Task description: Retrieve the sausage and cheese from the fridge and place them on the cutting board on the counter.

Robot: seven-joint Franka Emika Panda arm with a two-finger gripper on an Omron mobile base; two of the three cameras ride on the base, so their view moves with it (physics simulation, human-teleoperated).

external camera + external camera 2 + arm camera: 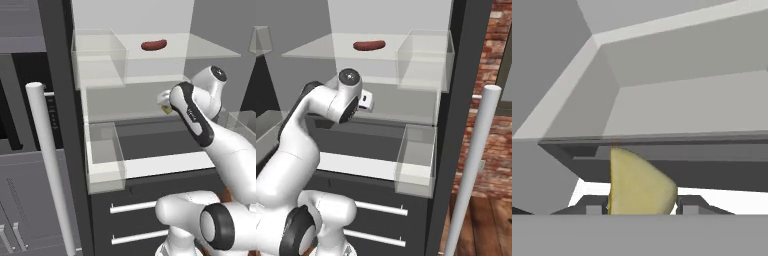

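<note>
Gripper (641, 207) is clamped on the cheese (639, 182), fingers (592, 205) pressed to both its sides, seemingly just above the fridge's (150, 100) middle shelf near its front edge. Open room lies behind. The sausage (154, 45) sits on the upper shelf, well apart, above the arm.

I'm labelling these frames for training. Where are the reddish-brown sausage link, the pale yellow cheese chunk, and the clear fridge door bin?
Reddish-brown sausage link (154, 45): left base view, middle of link.
Pale yellow cheese chunk (639, 185): hand view, centre of front face.
Clear fridge door bin (417, 167): right base view, front wall.
</note>
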